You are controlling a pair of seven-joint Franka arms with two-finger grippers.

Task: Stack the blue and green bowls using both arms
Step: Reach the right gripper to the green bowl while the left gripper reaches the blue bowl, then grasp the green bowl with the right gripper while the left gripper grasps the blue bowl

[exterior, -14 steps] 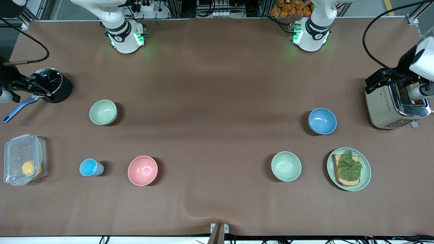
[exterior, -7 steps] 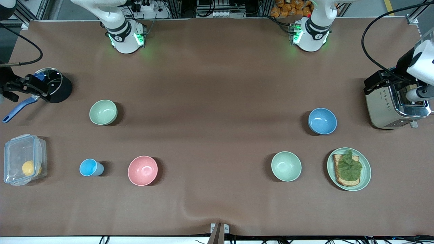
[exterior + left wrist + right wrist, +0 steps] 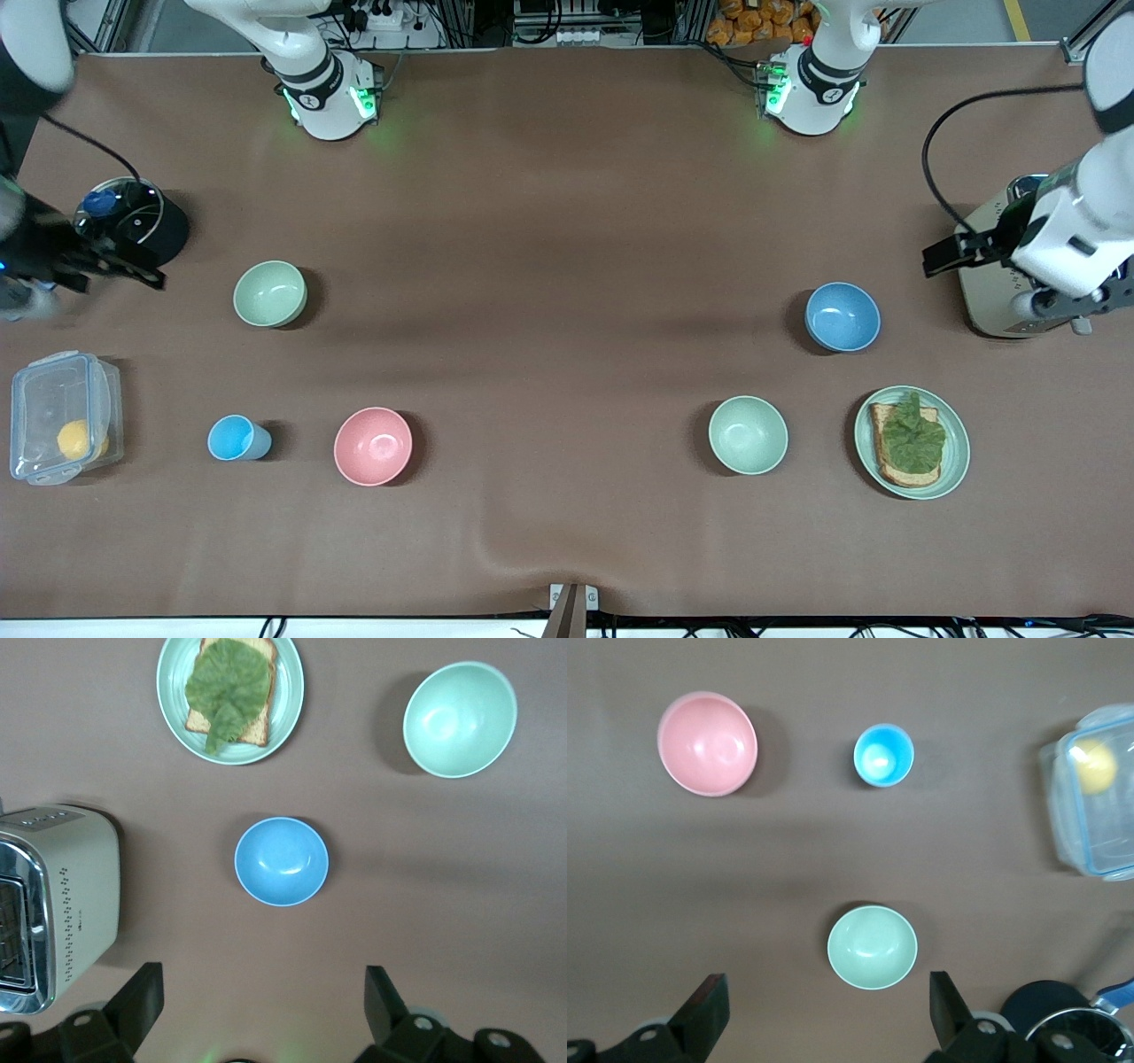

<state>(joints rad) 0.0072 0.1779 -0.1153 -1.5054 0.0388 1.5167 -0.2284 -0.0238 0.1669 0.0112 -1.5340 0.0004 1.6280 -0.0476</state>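
Note:
The blue bowl [image 3: 842, 316] stands upright near the left arm's end, beside the toaster; it also shows in the left wrist view [image 3: 282, 861]. One green bowl [image 3: 748, 434] stands nearer the front camera than it and shows in the left wrist view [image 3: 460, 719]. The other green bowl [image 3: 270, 293] stands toward the right arm's end and shows in the right wrist view [image 3: 873, 947]. My left gripper [image 3: 263, 1001] is open and empty, high over the table between toaster and blue bowl. My right gripper [image 3: 824, 1005] is open and empty, high up beside the second green bowl.
A toaster [image 3: 1001, 292] stands at the left arm's end. A green plate [image 3: 952, 470] with toast and lettuce lies near the front. A black pot [image 3: 142, 226], a clear container [image 3: 53, 416], a light-blue cup [image 3: 237, 438] and a pink bowl [image 3: 373, 446] are toward the right arm's end.
Both arms have swung: the left hand has come off the toaster's top toward the blue bowl, and the right hand has moved away from the pot. No bowl has moved.

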